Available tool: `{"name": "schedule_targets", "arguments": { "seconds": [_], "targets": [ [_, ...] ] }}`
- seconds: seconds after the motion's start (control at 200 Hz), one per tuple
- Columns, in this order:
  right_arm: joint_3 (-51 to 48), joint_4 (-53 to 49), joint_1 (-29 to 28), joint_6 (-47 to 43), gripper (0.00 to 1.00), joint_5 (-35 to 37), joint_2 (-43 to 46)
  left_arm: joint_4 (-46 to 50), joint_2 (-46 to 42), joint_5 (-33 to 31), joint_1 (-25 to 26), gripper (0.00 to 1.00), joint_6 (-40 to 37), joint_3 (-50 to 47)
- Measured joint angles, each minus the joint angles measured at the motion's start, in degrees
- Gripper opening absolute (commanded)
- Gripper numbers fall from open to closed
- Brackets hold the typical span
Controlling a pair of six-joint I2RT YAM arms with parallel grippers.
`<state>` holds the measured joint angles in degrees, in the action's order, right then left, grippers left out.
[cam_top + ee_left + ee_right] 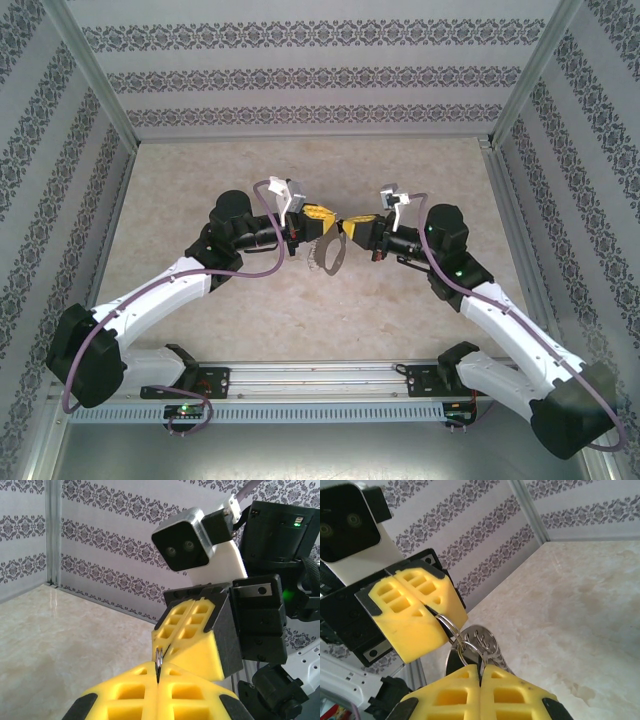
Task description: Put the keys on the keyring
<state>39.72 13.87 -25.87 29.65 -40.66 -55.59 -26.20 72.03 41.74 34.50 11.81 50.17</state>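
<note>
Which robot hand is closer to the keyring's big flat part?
Right, narrowly. The right gripper is shut on a small ring right against the keyring's flat part; the left gripper, opposite, pinches a ring sticking farther out.

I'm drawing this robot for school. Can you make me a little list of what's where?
left gripper: shut, pinching a small ring of the keyring
right gripper: shut, pinching a ring of the keyring too
grippers: fingertips nearly touching, held up over the table
keyring: grey metal, dangling below the two grippers, off the table
</note>
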Motion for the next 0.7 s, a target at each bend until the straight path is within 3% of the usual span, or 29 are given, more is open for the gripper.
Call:
{"name": "schedule_targets", "arguments": {
  "seconds": [0.22,0.27,0.295,0.42,0.699],
  "targets": [
    [1.1,0.0,-0.5,-1.3,0.00,-2.8,-3.5,0.1,0.0,-0.1,0.0,0.00,0.0,0.0],
    [1.2,-0.2,-0.5,-1.6,0.22,-3.0,-3.6,0.1,0.0,-0.2,0.0,0.00,0.0,0.0],
    [1.2,-0.4,-0.5,-1.6,0.27,-3.2,-3.6,0.1,0.0,-0.2,0.0,0.00,0.0,0.0],
    [1.1,-3.6,0.0,-3.0,0.36,-3.3,-3.1,-0.9,-0.1,-0.4,0.0,0.00,0.2,0.0],
    [0.7,-2.7,7.0,-1.7,0.40,-0.1,6.5,-2.9,-0.1,-0.2,0.0,0.00,0.8,0.0]
  ]
}}
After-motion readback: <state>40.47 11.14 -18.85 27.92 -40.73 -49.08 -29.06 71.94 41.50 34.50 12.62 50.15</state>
